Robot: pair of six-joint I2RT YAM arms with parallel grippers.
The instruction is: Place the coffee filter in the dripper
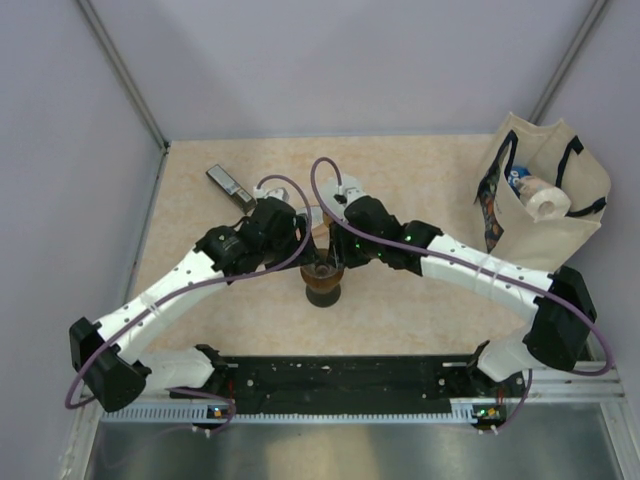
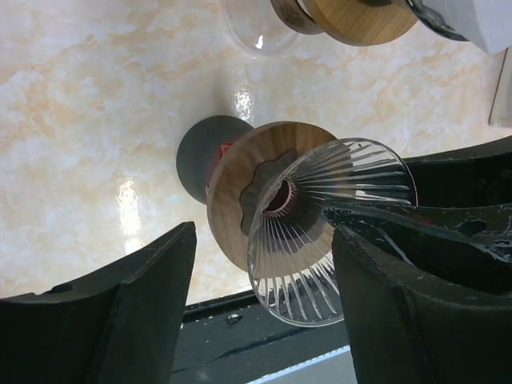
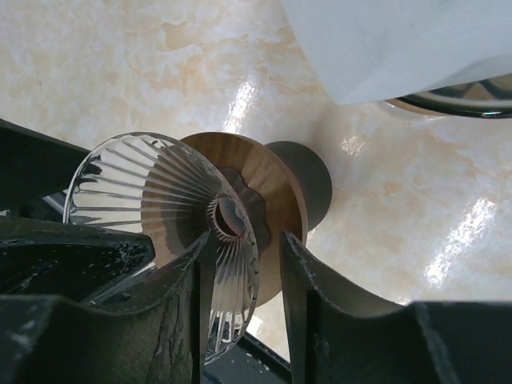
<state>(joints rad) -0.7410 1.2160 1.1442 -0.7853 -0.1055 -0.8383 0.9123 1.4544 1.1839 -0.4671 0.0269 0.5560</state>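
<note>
The dripper (image 1: 322, 283) is a ribbed clear glass cone with a wooden collar on a dark base, at the table's centre. It shows empty in the left wrist view (image 2: 320, 208) and the right wrist view (image 3: 152, 192). My left gripper (image 1: 300, 240) is open, its fingers wide apart on either side of the cone's rim (image 2: 262, 232). My right gripper (image 1: 340, 248) is partly open at the dripper's wall (image 3: 246, 238), one finger inside the cone and one outside by the collar. I see no coffee filter for certain. A white sheet-like shape (image 3: 384, 40) lies beyond; I cannot tell what it is.
A glass vessel with a wooden disc (image 2: 352, 16) stands just behind the dripper. A black flat device (image 1: 228, 182) lies at the back left. A canvas tote bag (image 1: 545, 215) with items stands at the right. The enclosure walls close in the table's back and sides.
</note>
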